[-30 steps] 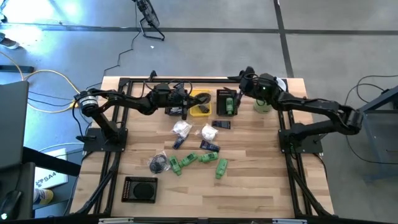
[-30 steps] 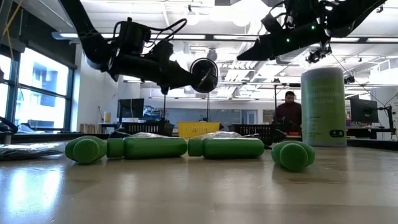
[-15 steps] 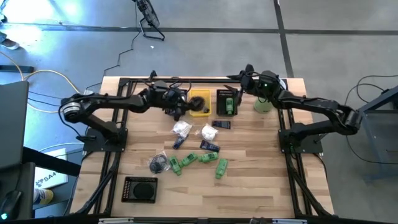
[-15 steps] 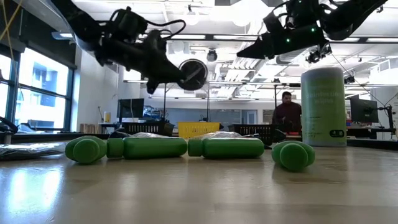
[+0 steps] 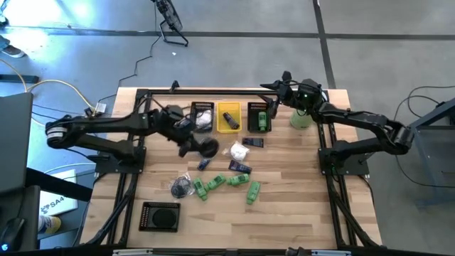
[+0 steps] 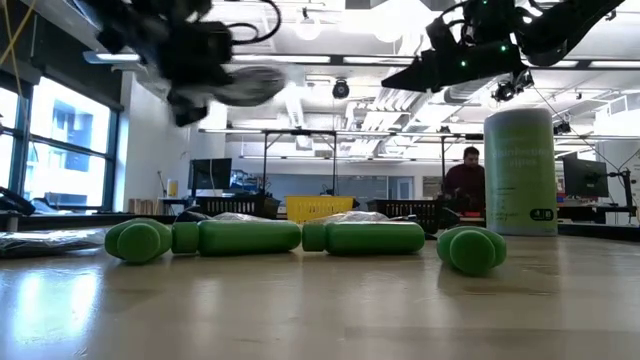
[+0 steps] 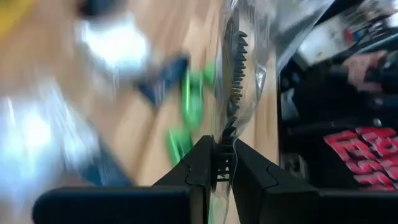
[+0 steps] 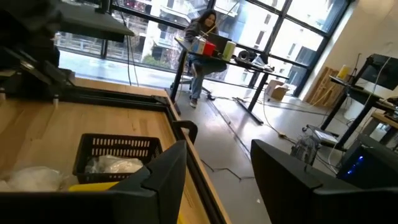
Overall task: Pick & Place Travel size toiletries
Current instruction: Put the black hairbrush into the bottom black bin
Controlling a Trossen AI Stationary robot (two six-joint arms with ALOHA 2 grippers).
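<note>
Green bottles (image 5: 213, 183) (image 6: 250, 237), dark blue tubes (image 5: 239, 167), a white packet (image 5: 239, 151) and a black round piece (image 5: 181, 186) lie on the wooden table's middle. My left gripper (image 5: 201, 146) (image 7: 224, 146) hovers above them, shut on another black round piece (image 5: 209, 148) (image 6: 250, 85) in clear wrap. My right gripper (image 5: 276, 87) (image 8: 217, 155) stands open and bare, high over the far edge near the bins. My left gripper pinches the black round piece by its ridged rim (image 7: 226, 140), through the clear wrap, between its two fingers. The piece shows edge-on and reaches forward past the fingertips. It hangs clear of the table.
Along the far edge stand a black bin (image 5: 202, 116) with white packets, a yellow bin (image 5: 228, 118) and a black bin (image 5: 259, 117) with a green bottle. A big pale-green cylinder (image 5: 300, 119) stands at far right. A black tray (image 5: 161, 215) lies near left.
My left gripper has drawn back from beside the yellow bin toward the table's near edge and risen, rolling as it went. The black round piece has come along, turned from face-on to nearly edge-on in the low view.
</note>
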